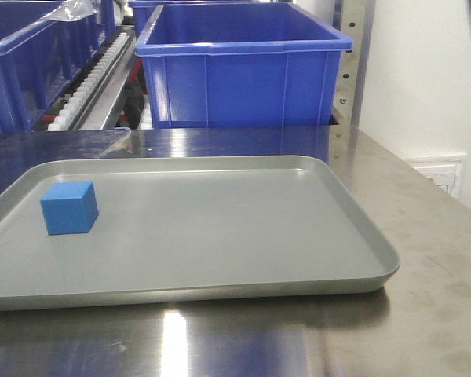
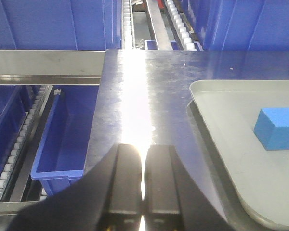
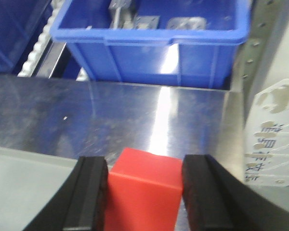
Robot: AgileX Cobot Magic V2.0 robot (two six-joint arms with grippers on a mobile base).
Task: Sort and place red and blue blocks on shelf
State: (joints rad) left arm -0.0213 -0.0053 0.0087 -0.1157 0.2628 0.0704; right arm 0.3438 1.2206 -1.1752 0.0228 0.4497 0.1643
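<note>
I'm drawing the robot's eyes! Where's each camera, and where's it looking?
Front: by the table, facing over the grey tray toward the blue crate; no robot shows.
Left wrist: behind the shut left gripper, looking along the table.
Right wrist: behind the right gripper holding the red block, facing the crate.
Front and left wrist share the blue block.

Nothing legible; the white tag (image 3: 274, 139) shows blurred print.
</note>
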